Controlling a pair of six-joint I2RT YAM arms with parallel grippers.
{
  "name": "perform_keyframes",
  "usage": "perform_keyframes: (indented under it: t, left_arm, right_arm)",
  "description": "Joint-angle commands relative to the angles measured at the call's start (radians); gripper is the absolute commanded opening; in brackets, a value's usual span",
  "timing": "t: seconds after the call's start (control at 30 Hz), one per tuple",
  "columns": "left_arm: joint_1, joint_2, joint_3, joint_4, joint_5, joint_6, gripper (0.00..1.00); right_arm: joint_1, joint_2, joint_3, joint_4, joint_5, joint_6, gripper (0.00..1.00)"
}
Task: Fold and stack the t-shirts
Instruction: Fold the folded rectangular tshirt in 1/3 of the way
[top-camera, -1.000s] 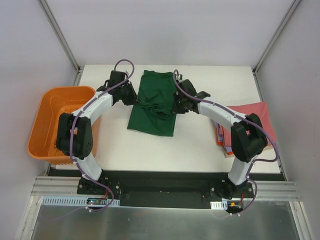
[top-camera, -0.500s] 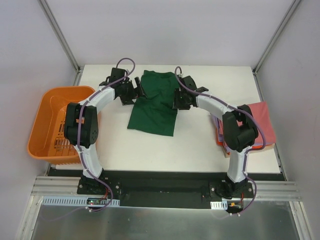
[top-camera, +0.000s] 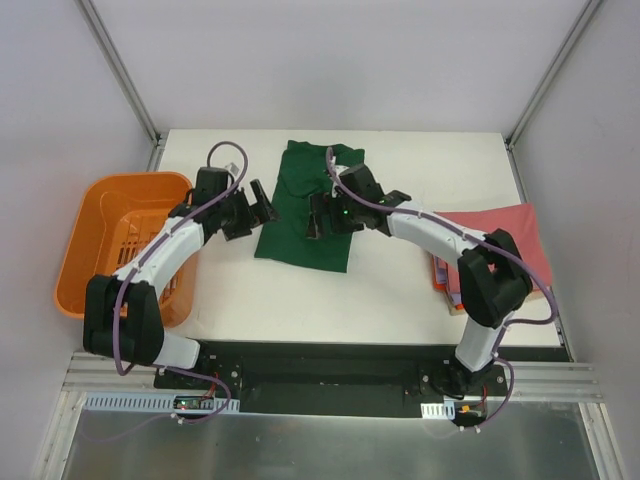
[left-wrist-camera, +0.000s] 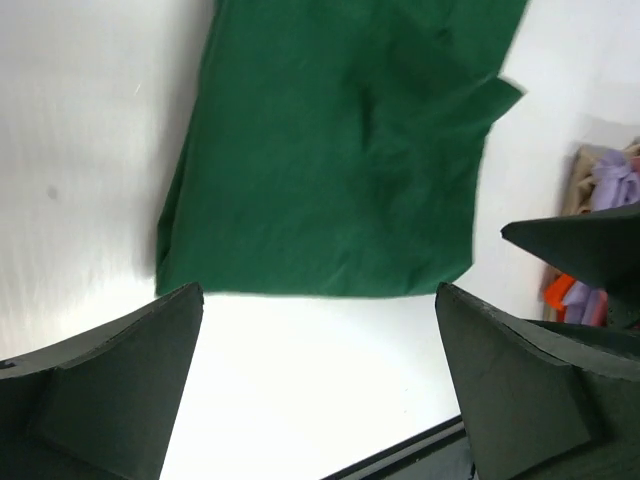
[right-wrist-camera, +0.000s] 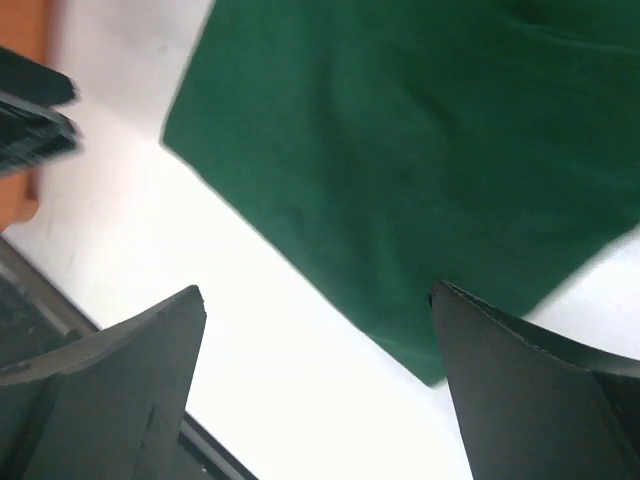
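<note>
A dark green t-shirt (top-camera: 300, 205) lies flat mid-table, folded into a long strip; it fills the upper part of the left wrist view (left-wrist-camera: 340, 150) and of the right wrist view (right-wrist-camera: 430, 140). My left gripper (top-camera: 252, 210) hovers open just off the shirt's left edge, with nothing between its fingers (left-wrist-camera: 320, 385). Over the shirt's near right part my right gripper (top-camera: 318, 215) is open and holds nothing (right-wrist-camera: 318, 390). A stack of folded t-shirts (top-camera: 505, 235), pink-red on top, sits at the table's right edge, with lavender (left-wrist-camera: 605, 180) and orange (left-wrist-camera: 560, 293) layers showing.
An orange slotted basket (top-camera: 100, 215) stands off the table's left edge, beside my left arm. Grey walls close in the back and sides. A black rail (top-camera: 320, 365) runs along the near edge.
Both grippers have gone from shut to open and let go of the green shirt. The left has drawn back toward the near left, and the right has moved left over the shirt; the shirt now lies flat.
</note>
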Motion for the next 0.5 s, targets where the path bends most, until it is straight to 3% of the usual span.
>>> perform_keyframes:
  t: [0.0, 0.3, 0.37, 0.47]
  left_arm:
    - [0.006, -0.094, -0.157, -0.007, -0.085, -0.056, 0.99]
    - [0.010, -0.136, -0.248, -0.013, -0.086, -0.060, 0.99]
    - [0.015, -0.134, -0.253, -0.013, -0.079, -0.059, 0.99]
    - [0.018, -0.126, -0.251, -0.013, -0.092, -0.062, 0.99]
  right_arm:
    - [0.029, 0.108, 0.084, 0.106, -0.190, -0.037, 0.96]
    - [-0.031, 0.462, 0.457, 0.046, -0.022, -0.051, 0.96]
    - [-0.048, 0.487, 0.528, -0.017, -0.031, -0.071, 0.96]
    - [-0.044, 0.427, 0.501, -0.020, -0.077, -0.156, 0.97]
